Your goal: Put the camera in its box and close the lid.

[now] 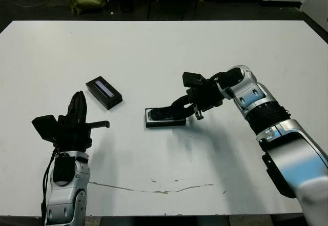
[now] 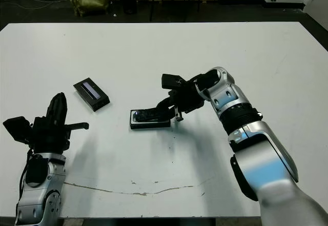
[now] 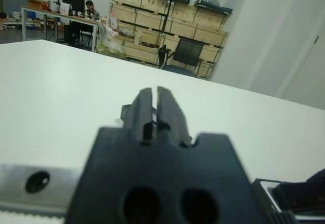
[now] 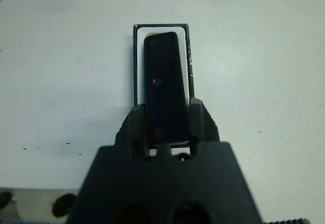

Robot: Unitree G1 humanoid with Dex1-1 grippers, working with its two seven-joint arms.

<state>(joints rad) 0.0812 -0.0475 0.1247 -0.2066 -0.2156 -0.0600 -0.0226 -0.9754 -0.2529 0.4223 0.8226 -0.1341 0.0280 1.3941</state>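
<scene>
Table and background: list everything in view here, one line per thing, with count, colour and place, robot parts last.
table: one, white, fills the view
camera: one, glossy black, lying over the box's white inside, between the right tool's fingers
box: one, black with white inside, table centre
lid: one, black with pale strip, on the table toward the robot's left of the box, apart from it
shelving with cartons: beyond the table
person: one, seated far back
left tool: black, shut, empty, raised above the table
right tool: black, fingers either side of the camera

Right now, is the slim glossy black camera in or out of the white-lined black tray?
In, but not released. The slim glossy black camera lies over the tray's white inside, with the right gripper clamped on its near end.
</scene>
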